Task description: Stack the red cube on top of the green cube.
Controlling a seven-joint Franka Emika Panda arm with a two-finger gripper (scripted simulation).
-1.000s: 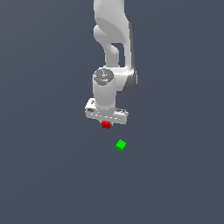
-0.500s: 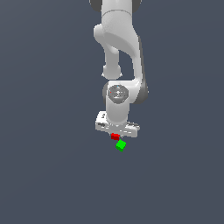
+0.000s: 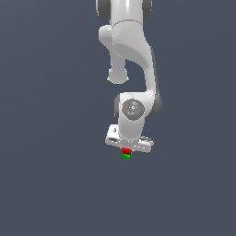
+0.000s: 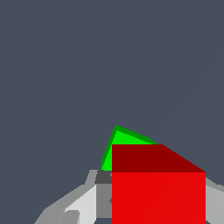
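The red cube (image 3: 126,151) is pinched between the fingers of the gripper (image 3: 127,152); in the exterior view it is seen just under the white gripper body, partly covered by it. The green cube (image 3: 126,156) is seen directly below the red cube, with about its lower half exposed below the red cube's lower edge. The two cubes are drawn touching or nearly so in that view; whether the red cube is actually resting on the green one cannot be told.

In the wrist view the red cube (image 4: 158,197) is shown large and close, flanked on one side by a grey-white finger (image 4: 83,205), with a second grey finger edge just visible on the opposite side. The green cube (image 4: 122,142) is seen behind and beyond the red cube, most of it hidden; one corner sticks out past the red cube's edge, and it appears rotated relative to the red cube, so the faces are not squared up.

The arm (image 3: 131,60) is hung straight down over the red cube, wrist vertical. Both cubes are set against a plain dark grey-blue floor (image 3: 46,184).
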